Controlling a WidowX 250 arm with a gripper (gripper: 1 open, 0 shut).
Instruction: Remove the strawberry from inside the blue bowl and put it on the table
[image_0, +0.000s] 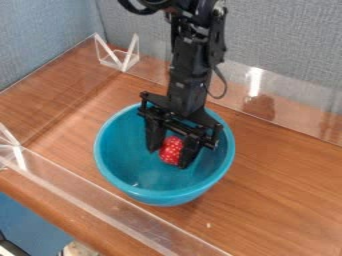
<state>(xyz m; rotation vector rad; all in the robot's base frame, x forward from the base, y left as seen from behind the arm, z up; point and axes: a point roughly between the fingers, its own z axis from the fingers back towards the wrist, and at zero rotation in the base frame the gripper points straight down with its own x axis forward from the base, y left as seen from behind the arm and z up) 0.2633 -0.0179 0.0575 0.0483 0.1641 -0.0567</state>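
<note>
Fingers straddle the strawberry inside the bowl, 1 on each side; whether they are clamped on it, I cannot tell. Step 1, the grasp, seems in hand. Next calls for a secure grip, then a lift clear of the rim before moving to the tabletop.

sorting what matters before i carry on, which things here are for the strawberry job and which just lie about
For the job:
- small red toy strawberry
- round teal-blue plastic bowl
- reddish-brown wood-grain table

Just about:
- white angular frame
</note>
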